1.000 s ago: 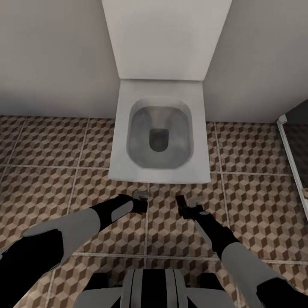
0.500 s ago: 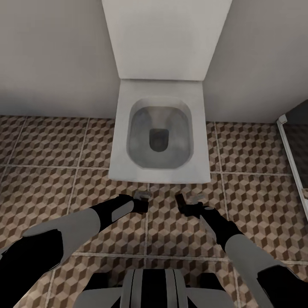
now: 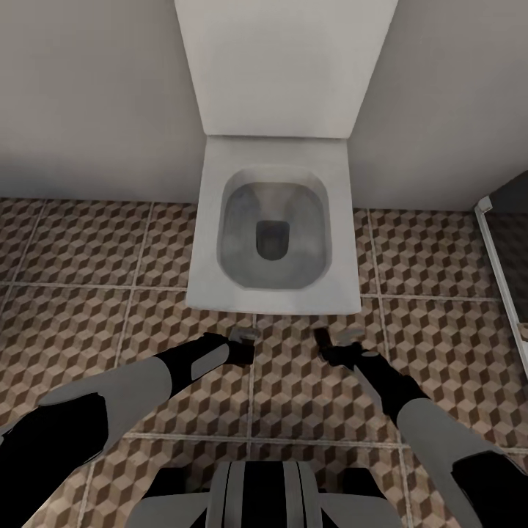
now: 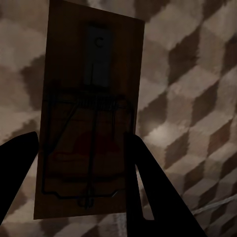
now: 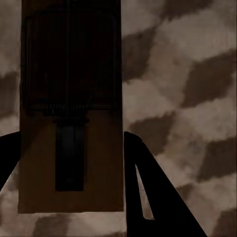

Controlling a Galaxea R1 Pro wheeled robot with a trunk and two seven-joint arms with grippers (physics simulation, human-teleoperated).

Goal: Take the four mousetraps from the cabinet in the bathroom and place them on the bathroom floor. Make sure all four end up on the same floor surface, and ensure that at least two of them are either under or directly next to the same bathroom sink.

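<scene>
While the head view looks straight down, a white squarish toilet [image 3: 273, 242] sits against the pale wall [image 3: 88, 95], lid upright, bowl open and grey inside. Cube-patterned bathroom floor [image 3: 95, 257] spreads on both sides of it. Both arms reach forward low over the tiles just in front of the toilet's front edge. The left gripper [image 3: 243, 343] and the right gripper [image 3: 336, 345] are well apart, one at each side of a grout line. At each tip a small flat piece shows, too small here to read. A dark shower panel [image 3: 510, 242] with a pale frame stands at the right edge. The robot's trunk [image 3: 264, 495] shows at the bottom.

Left wrist view: 1 mousetrap [image 4: 89, 118], a brown wooden slab with a grey metal plate and dark wire spring, lies between the 2 black fingers [image 4: 148, 187]. The fingers press its long edges, so the left pincer is clamped on it. Blurred cube tiles lie behind; whether the slab touches the floor cannot be told.

Right wrist view: a second mousetrap [image 5: 71, 108], darker, with wire frame and a dark bar down its middle, lies between the right fingers [image 5: 148, 187]. The near finger meets its edge; the other is cut off by the frame edge. The right pincer looks closed on this slab. Blurred tiles lie behind.
</scene>
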